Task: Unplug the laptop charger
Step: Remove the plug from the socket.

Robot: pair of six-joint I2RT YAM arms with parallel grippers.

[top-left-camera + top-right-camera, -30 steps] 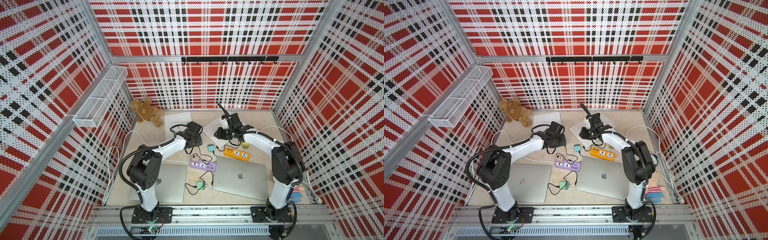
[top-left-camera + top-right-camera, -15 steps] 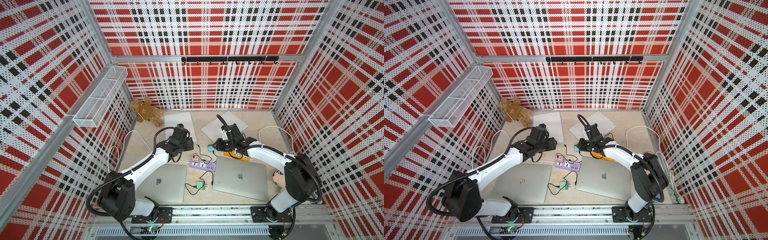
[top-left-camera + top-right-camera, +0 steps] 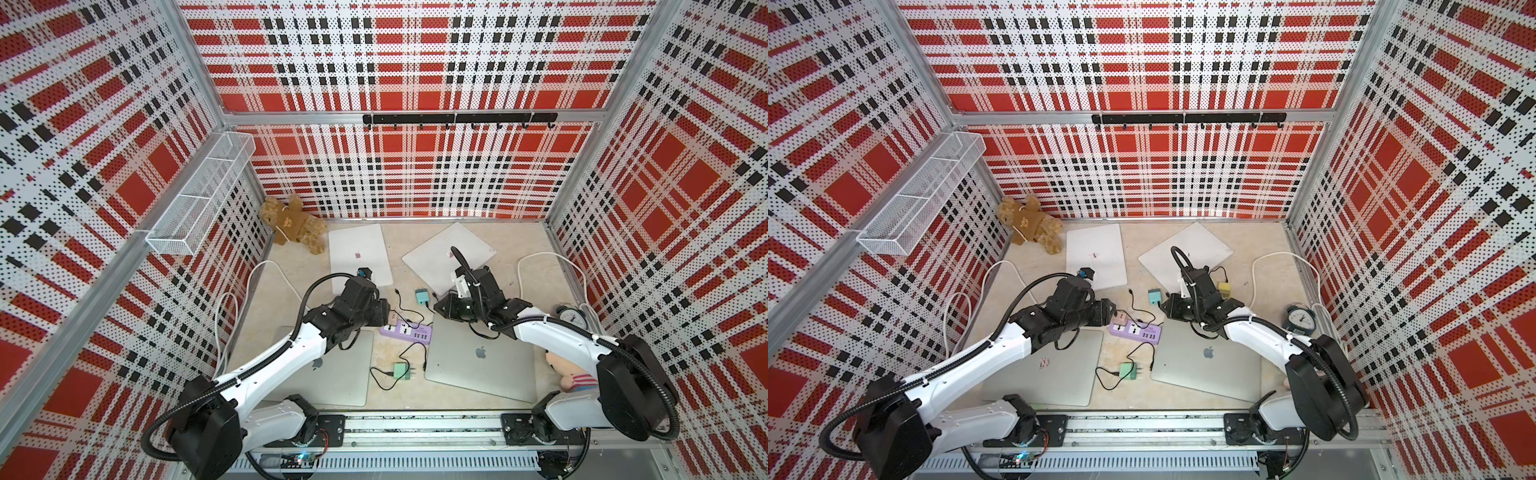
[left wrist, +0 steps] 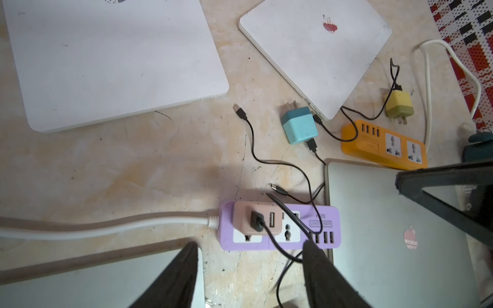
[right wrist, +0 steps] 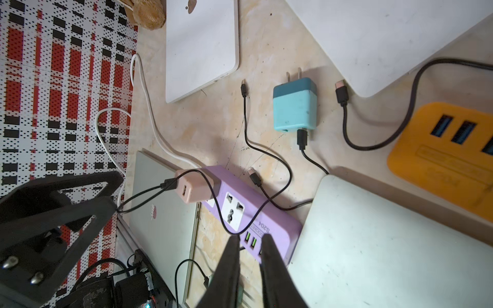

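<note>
— Fingers (image 4: 184, 269) on the left gripper (image 4: 250, 244) are spread wide, nothing in them. See it?
— Yes, right by the pink charger (image 3: 392, 319). That one sits plugged into the purple power strip (image 3: 411, 333), near the middle of the frame in both top views, at the end where the white cord (image 4: 106, 229) goes in.
— And the right gripper (image 5: 250, 238)?
— Its fingers (image 5: 226, 269) are nearly together, just a thin gap, gripping nothing. They hang over the strip's other end, by the silver laptop (image 3: 482, 374). A black cable (image 4: 256, 220) loops out of the charger. A blue charger (image 3: 421, 296) lies unplugged just above the strip in the frame.
</note>
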